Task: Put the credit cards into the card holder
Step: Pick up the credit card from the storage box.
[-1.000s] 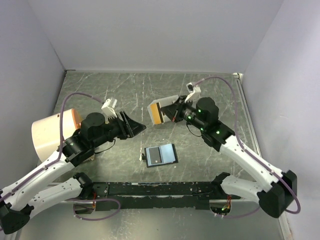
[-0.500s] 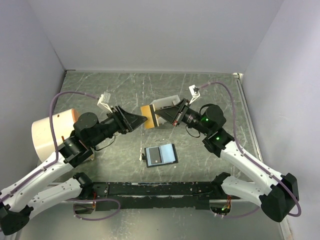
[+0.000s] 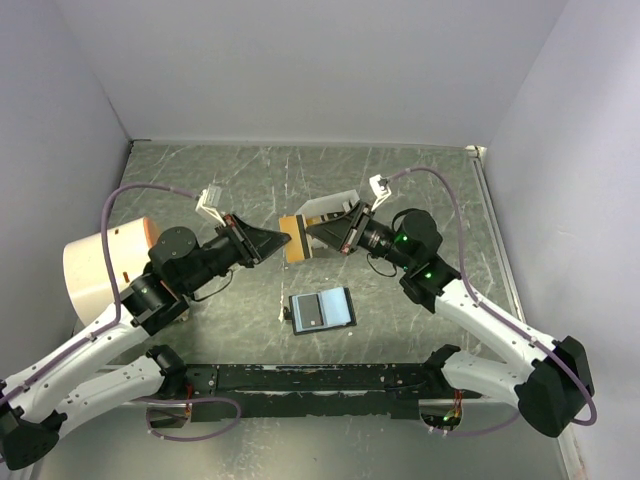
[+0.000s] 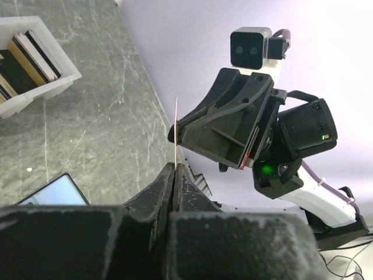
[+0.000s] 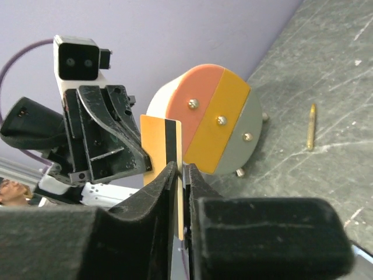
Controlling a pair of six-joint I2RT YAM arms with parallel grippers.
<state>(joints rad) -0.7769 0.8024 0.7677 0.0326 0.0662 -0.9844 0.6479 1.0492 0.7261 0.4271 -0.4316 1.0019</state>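
Left claw (image 3: 281, 241) clenched, right claw (image 3: 309, 232) opening on one gold card (image 3: 293, 238), mid-air. I judge handover, for better grip before open wallet (image 3: 322, 310) on desk (image 3: 200, 170).

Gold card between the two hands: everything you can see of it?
The gold card is a thin orange-gold rectangle, plastic by its look, with a black stripe across one face. It stands on edge in mid-air, clear of the table. The left hand is shut on it and the right hand is opening around it, from opposite sides.

White links (image 3: 490, 325), black joints (image 3: 180, 255) and fingers (image 4: 156, 197), purple cables (image 3: 150, 187)
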